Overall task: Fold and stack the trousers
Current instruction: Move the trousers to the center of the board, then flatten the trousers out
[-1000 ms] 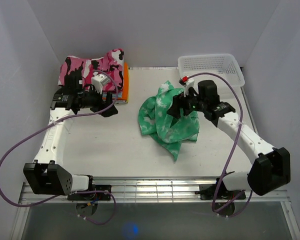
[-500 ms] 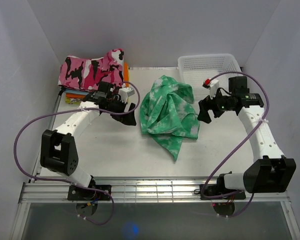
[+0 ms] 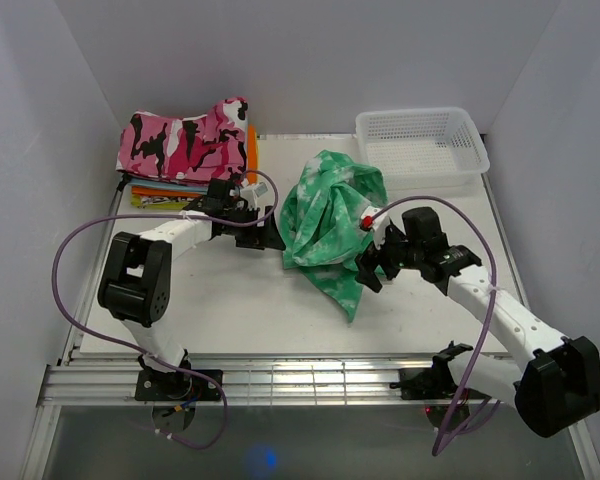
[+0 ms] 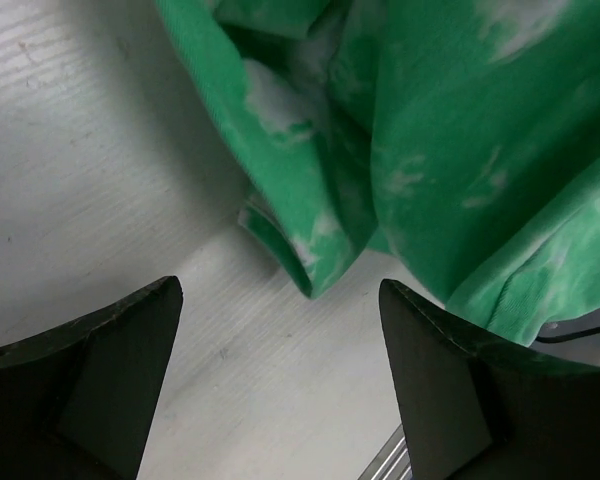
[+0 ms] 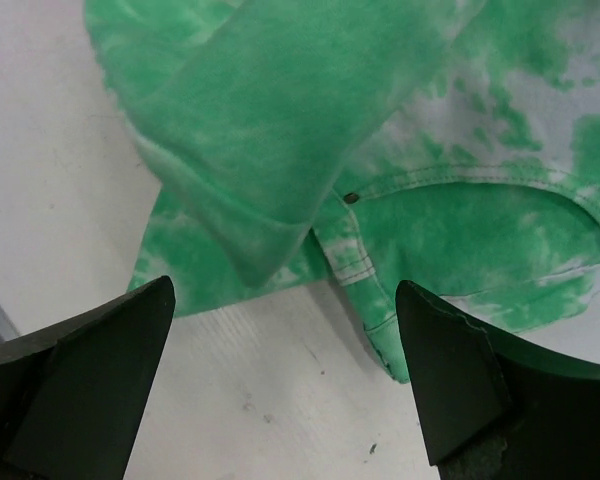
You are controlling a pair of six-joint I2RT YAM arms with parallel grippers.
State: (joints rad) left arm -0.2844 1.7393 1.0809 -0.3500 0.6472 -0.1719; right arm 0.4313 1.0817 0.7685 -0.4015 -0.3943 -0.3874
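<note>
Both grippers gaped wide, holding nothing. Left gripper hovered just beside the left edge of the trousers; right gripper at their lower right edge. Trousers lay in a crumpled heap at the middle of the table.

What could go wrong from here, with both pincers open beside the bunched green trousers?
1. The trousers lie in overlapping layers; the right pincer might pinch several at once and lift a lump, not one edge.
2. The left pincer faces only a thin folded hem and could slip off it or scrape the table.
</note>
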